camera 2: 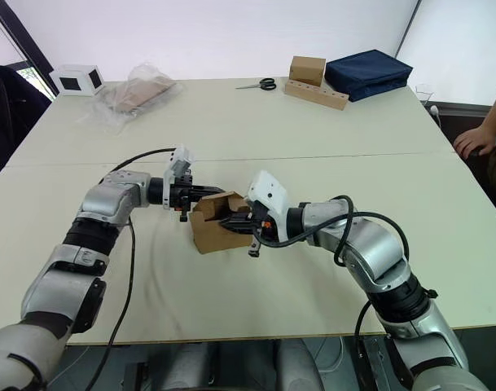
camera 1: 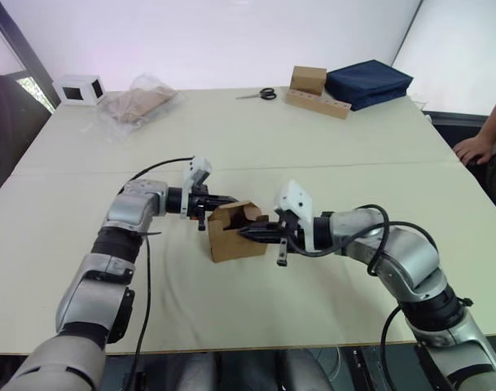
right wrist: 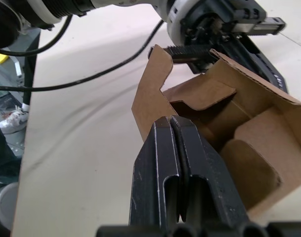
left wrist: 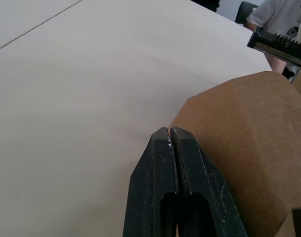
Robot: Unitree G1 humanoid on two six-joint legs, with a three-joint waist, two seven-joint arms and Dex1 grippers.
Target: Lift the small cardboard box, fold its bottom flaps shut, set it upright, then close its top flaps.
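Box upright, open end skyward.

Matt brown corrugated-cardboard small cardboard box; smooth matt table.

1. Bright, even daylight; the white backdrop behind the table is washed out to near pure white
2. Shadows are soft and faint: a pale smudge lies on the tabletop beside the small cardboard box
3. The clear plastic bag carries small glints of glare
4. In the left wrist view the near fingers look fairly sharp, and the seated person beyond is blurred
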